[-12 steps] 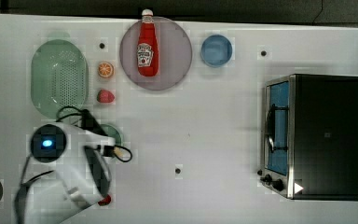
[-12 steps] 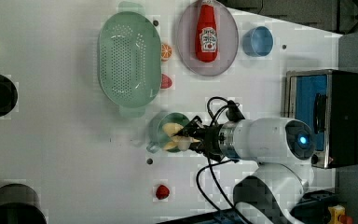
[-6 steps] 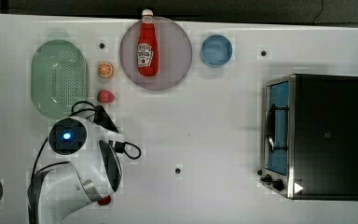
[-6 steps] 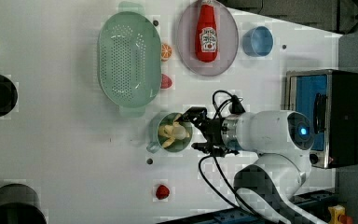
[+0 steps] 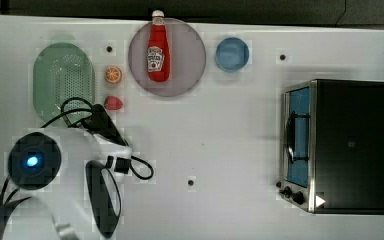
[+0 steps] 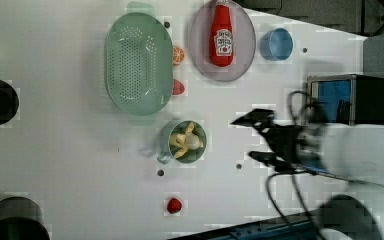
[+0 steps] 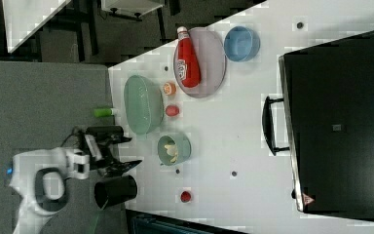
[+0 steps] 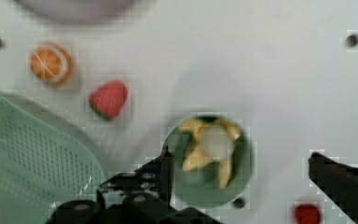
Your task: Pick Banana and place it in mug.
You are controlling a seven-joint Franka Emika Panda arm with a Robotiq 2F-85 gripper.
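The tool (image 6: 260, 137) stands wide and empty, its two dark fingers (image 8: 156, 170) well apart, off to the left view's right of the mug (image 6: 186, 142). The banana (image 6: 185, 142) lies inside the mug, peel splayed against the green wall, so the placing looks done. The step in hand is judged to be the retreat: the tool should lift straight clear, jaws kept wide, cable away from the rim, so nothing tips the mug or drags it toward the colander (image 6: 138, 62) just beside it on the tabletop (image 6: 70, 150).
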